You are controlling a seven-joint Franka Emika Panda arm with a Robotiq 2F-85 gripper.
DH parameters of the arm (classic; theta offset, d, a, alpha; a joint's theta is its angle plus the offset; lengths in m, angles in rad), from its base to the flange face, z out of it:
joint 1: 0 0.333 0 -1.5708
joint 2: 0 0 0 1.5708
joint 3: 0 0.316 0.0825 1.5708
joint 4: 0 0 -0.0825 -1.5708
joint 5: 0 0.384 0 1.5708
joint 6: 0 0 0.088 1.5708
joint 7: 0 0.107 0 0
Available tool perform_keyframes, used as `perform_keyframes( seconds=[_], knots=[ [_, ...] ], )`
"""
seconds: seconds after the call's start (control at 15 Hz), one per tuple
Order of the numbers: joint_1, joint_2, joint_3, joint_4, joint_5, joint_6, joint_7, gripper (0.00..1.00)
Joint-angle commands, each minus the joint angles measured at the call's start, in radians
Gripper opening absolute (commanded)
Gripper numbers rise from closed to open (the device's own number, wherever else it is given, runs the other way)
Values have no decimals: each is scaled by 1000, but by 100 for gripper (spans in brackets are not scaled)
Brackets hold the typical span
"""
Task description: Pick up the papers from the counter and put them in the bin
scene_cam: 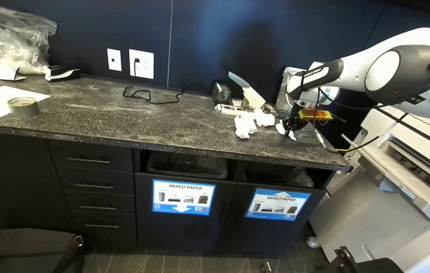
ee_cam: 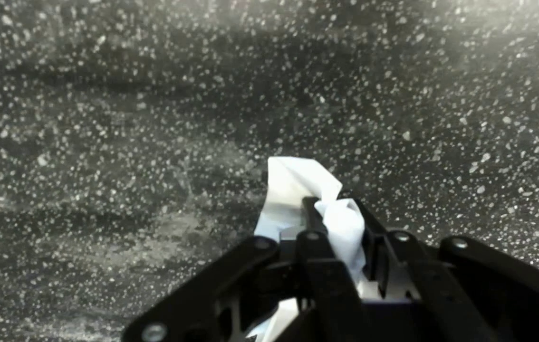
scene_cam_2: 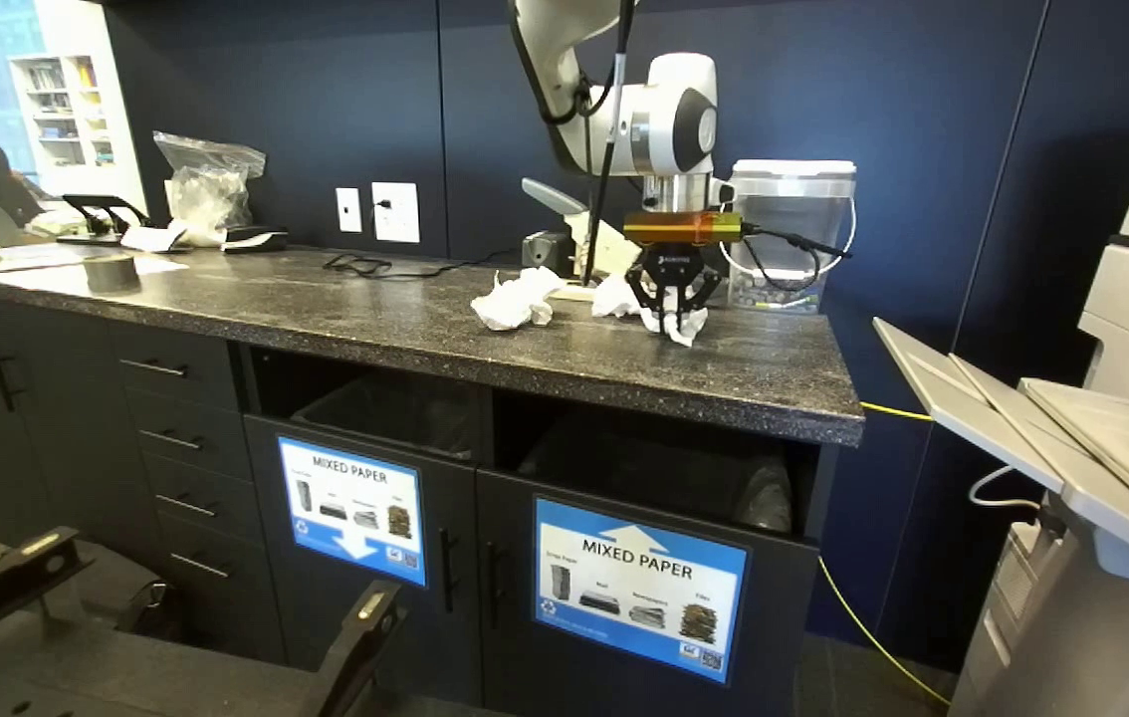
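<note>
The gripper [scene_cam_2: 671, 324] was found clamped on a held paper [ee_cam: 344, 223], its fingers [ee_cam: 318, 251] nearly together with the scrap pinched between them. In the wrist view the folded paper appeared to bend round the tip of one finger, leaving a flap toward 11 o'clock. More white paper showed lower, toward 7 o'clock; whether it was the same scrap could not be established. The grip stood low over the counter [scene_cam: 184, 125]; contact between paper and stone was not confirmed.

A crumpled paper [scene_cam_2: 517, 302] lay outside the grip at 9 o'clock from the gripper in both exterior views; a second crumpled paper [scene_cam_2: 614, 297] lay nearer, toward 10 o'clock.

The bin [scene_cam: 268, 235] stood under the counter at 6 o'clock, its wide slot [scene_cam_2: 664, 463] above a blue-and-white sign [scene_cam_2: 639, 588]. A neighbouring compartment [scene_cam_2: 455, 488], similarly marked, stood at about 8 o'clock; which was intended could not be determined.

Step in hand, as assessed: picking up, one scrap secured, the carry not yet made. The next move would call for a straight lift, then travel toward 6 o'clock past the counter's front edge and a descent to slot height. With the slot beneath the overhang, the paper would likely need feeding inward before release.
</note>
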Motion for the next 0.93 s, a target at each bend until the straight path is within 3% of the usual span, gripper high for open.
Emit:
perform_keyframes(
  seconds=[0.0,0.47,0.87],
  knots=[
    [17,-137,-17,-240,-2,87,119,14],
    [97,-311,-106,-542,67,165,200,14],
    [111,-463,-109,-826,115,312,213,14]
  ],
)
